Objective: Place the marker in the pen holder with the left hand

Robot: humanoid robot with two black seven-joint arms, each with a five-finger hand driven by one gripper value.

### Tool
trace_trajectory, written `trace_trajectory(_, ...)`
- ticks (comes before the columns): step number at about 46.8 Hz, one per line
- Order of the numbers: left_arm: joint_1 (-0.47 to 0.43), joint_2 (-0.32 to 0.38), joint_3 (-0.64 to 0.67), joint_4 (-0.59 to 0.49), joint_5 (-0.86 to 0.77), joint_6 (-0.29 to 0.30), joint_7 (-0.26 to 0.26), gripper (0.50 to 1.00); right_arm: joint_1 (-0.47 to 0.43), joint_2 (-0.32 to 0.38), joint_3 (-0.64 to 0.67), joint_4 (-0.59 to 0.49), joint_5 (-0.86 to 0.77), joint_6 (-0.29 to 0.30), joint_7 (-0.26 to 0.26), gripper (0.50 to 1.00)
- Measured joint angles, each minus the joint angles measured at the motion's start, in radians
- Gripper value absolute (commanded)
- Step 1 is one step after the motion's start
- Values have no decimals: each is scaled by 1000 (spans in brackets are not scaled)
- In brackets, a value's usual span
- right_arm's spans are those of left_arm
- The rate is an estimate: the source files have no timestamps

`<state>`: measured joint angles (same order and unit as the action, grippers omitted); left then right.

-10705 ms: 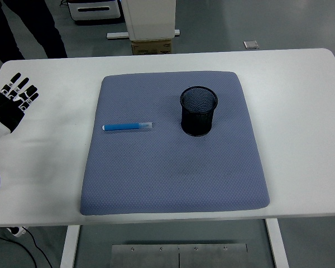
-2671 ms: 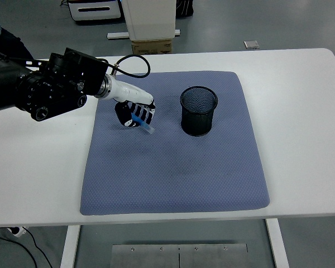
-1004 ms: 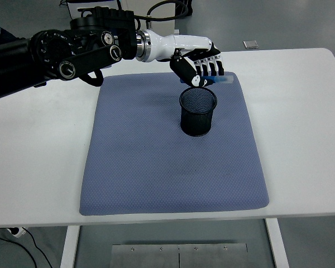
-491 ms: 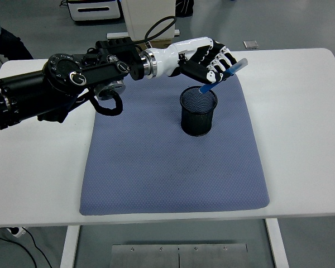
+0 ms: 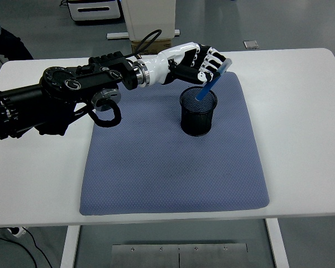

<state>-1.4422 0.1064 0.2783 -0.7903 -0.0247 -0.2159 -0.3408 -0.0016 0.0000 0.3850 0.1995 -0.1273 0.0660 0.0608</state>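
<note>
A black mesh pen holder stands upright on the blue-grey mat, right of its middle and toward the back. My left hand reaches in from the left and hovers just above the holder's rim. Its fingers are curled around a blue marker. The marker is tilted steeply, its lower end dipping inside the holder's mouth and its upper end at my fingers. My right arm does not show.
The mat covers the middle of the white table. My black left arm stretches across the table's back left. A person's leg and a cardboard box stand beyond the far edge.
My left hand has picked the marker up from the mat and tilted it, and its lower end has gone down into the holder. The arm has risen.
</note>
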Motion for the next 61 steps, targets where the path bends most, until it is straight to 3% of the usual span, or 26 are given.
trace_trajectory(12, -5, 32, -8, -1, -3, -11, 0, 1000, 0, 0, 0, 0, 0, 0, 1, 1000)
trace_trajectory(27, 25, 206, -132, -1, -1, -63, 0, 1000, 0, 0, 0, 0, 0, 0, 0, 1000)
trace_trajectory(41, 283, 418, -397, 0, -1, -140, 0, 1000, 0, 0, 0, 0, 0, 0, 0, 1000)
trace_trajectory(53, 508, 474, -595, 43, -3, -150, 0, 1000, 0, 0, 0, 0, 0, 0, 0, 1000)
trace_trajectory(61, 589, 486, -689, 59, -3, -149, 0, 1000, 0, 0, 0, 0, 0, 0, 0, 1000)
